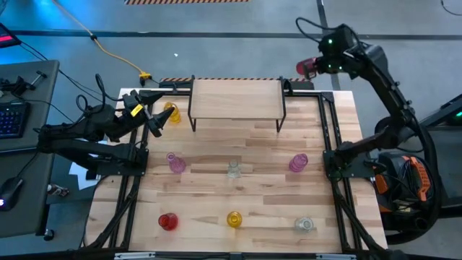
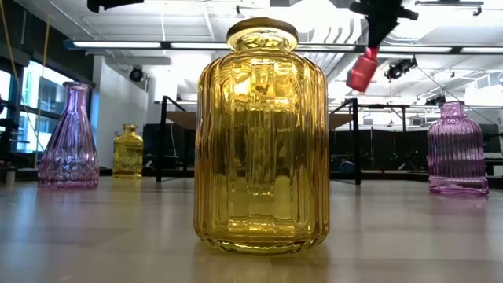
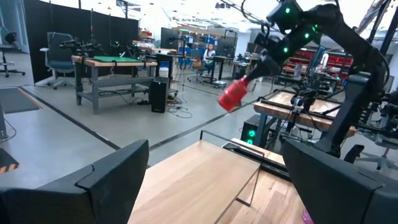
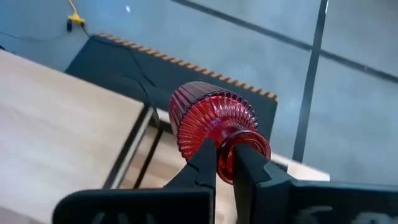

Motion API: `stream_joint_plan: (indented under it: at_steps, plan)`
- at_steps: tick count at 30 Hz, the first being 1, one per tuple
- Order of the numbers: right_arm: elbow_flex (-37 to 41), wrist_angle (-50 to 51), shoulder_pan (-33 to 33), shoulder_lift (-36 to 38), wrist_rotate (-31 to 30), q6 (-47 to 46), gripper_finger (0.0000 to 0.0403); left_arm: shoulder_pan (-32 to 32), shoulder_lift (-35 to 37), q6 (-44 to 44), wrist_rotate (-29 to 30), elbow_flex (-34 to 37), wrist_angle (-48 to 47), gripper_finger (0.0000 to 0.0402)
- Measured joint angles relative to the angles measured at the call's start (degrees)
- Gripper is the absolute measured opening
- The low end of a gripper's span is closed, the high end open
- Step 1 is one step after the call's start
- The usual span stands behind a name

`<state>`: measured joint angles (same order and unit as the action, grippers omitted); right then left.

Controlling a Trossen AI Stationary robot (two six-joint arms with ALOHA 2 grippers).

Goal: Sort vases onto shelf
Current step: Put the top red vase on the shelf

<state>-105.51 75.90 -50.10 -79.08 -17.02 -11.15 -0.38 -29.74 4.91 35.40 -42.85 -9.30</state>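
Note:
High in the air by the shelf's [image 1: 236,97] far right end, my right gripper [image 4: 225,154] is shut on a ribbed red vase [image 4: 211,121]; the low view shows this red vase [image 2: 362,69] well above the table. On the tabletop stand two pink vases [image 1: 175,162] [image 1: 298,162], two clear ones [image 1: 232,170] [image 1: 304,224], a red one [image 1: 167,221] and two yellow ones [image 1: 234,218] [image 1: 171,112]. My left gripper [image 1: 155,119] waits open and level at the far left, beside the far yellow vase. My right gripper pinches the red vase's narrow neck [image 4: 227,163] between its two fingers [image 4: 202,163]. The fingers slant downward, and the vase's ribbed body [image 4: 208,115] points on past the fingertips. The vase is tilted and lifted clear of the table and the shelf.
The shelf's board has nothing on it. Black metal rails [image 1: 328,130] run along both sides of the table. Most of the standing vases are spread over the near and middle table, and the near yellow vase [image 2: 262,134] stands close before the low camera.

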Motion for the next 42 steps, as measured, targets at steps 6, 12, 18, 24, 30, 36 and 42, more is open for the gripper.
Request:
stream_joint_plan:
  at_steps: [6, 12, 18, 24, 30, 36, 42]
  plan:
    - [-5.6, 1.9, 1.2, -4.5, 0.0, 2.0, 0.0, 0.0, 0.0, 0.1, 0.0, 0.0, 0.0, 0.0362]
    - [-6.3, 1.4, 4.5, -8.3, 0.4, 3.6, 0.0, 0.0, 0.0, 1.0, 0.0, 0.0, 0.0, 0.0362]
    - [-6.3, 1.1, 6.9, -11.7, 0.7, 4.5, 0.0, 0.0, 0.0, 1.1, 0.0, 0.0, 0.0, 0.0362]
    - [-6.3, -1.3, 9.6, -13.9, 1.8, 5.2, 0.0, 0.0, 0.0, 1.0, 0.0, 0.0, 0.0, 0.0362]
    - [-6.3, -1.3, 11.9, -15.2, 4.0, 6.2, 0.0, 0.0, 0.0, 1.0, 0.0, 0.0, 0.0, 0.0362]
    - [-6.3, -1.2, 13.8, -15.3, 5.7, 7.9, 0.0, 0.0, 0.0, 1.0, 0.0, 0.0, -0.4, 0.0362]
    - [-8.3, 0.4, 13.4, -16.2, 7.9, 9.2, 0.0, 0.0, 0.0, 1.0, 0.0, 0.0, -0.4, 0.0362]
